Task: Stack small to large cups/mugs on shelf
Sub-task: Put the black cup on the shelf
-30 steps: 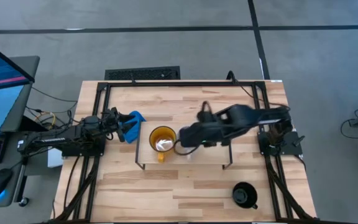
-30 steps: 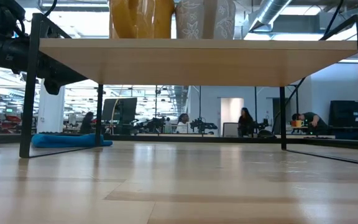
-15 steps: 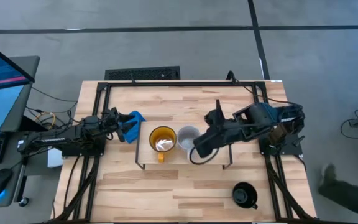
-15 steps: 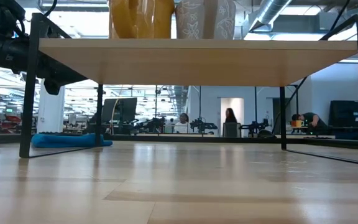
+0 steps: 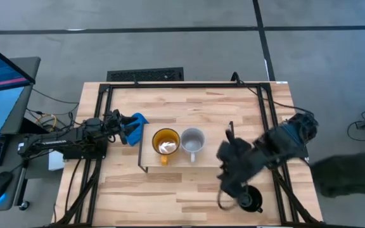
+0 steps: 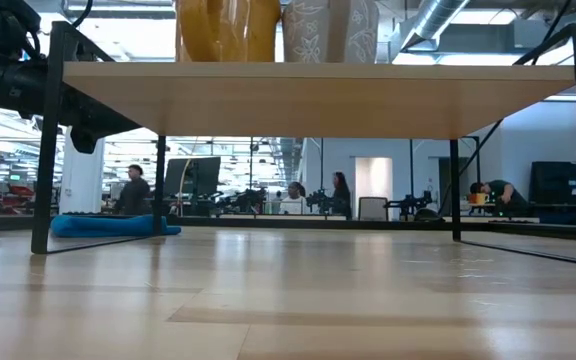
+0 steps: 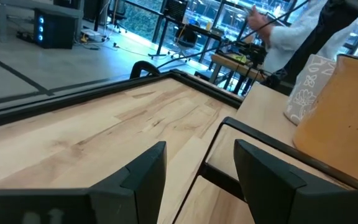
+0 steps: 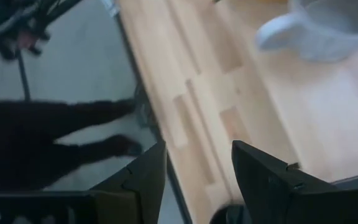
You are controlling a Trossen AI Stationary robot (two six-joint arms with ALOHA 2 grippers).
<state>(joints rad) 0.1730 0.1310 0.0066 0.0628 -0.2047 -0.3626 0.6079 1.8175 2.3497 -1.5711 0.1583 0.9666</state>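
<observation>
Yellow mug (image 5: 165,142) and grey mug (image 5: 192,140) sit side by side on the shelf (image 5: 214,158); right end effector (image 5: 228,190), fingers apart, hovers beside the black mug (image 5: 249,199). Left end effector (image 5: 129,129) waits, fingers apart, by the blue cloth (image 5: 138,120).

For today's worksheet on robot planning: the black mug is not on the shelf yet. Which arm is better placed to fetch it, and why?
The right. Its open, empty hand is beside the black mug, while the left hand waits at the shelf's far end by the blue cloth.
</observation>
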